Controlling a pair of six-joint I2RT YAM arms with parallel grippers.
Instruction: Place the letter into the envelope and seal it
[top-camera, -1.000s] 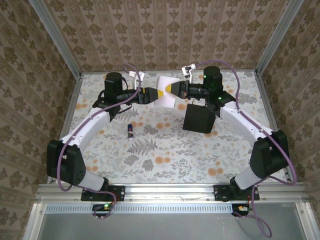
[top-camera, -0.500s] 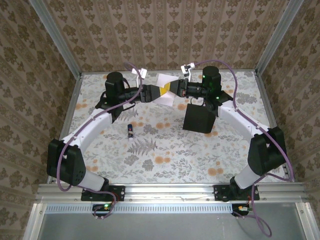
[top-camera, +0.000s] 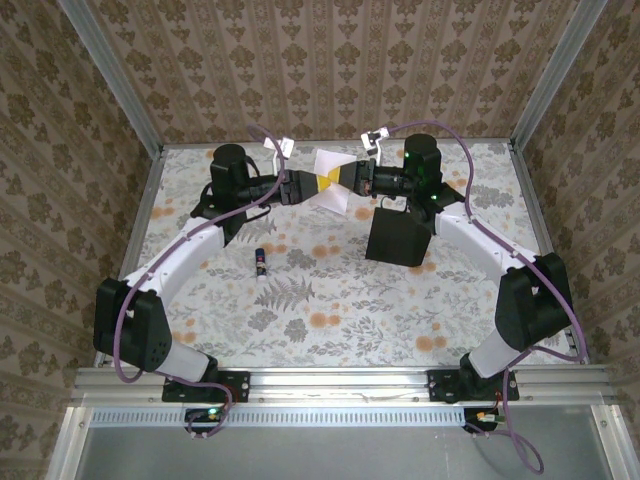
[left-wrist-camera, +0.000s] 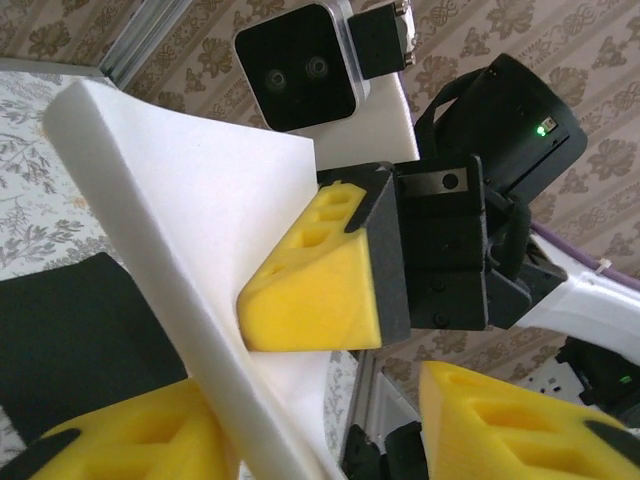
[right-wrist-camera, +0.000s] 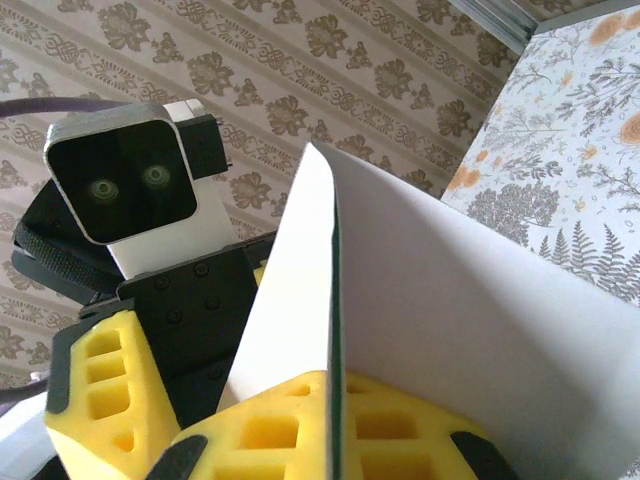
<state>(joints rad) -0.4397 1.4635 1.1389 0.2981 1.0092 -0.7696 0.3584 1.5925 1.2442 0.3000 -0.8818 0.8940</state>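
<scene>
While both arms are raised over the far half of the worktop, you have the letter hanging in the air between them, off the surface and bent into a fold. Your right claw is clamped on the sheet, its yellow fingers pressed to either side of the green-trimmed edge. Your left claw has its fingers standing apart; the sheet passes between them and leans on one, while the other is clear of it. The envelope lies flat on the worktop below the right arm — apart from the letter. The glue stick lies near the left arm, well apart from the envelope.
</scene>
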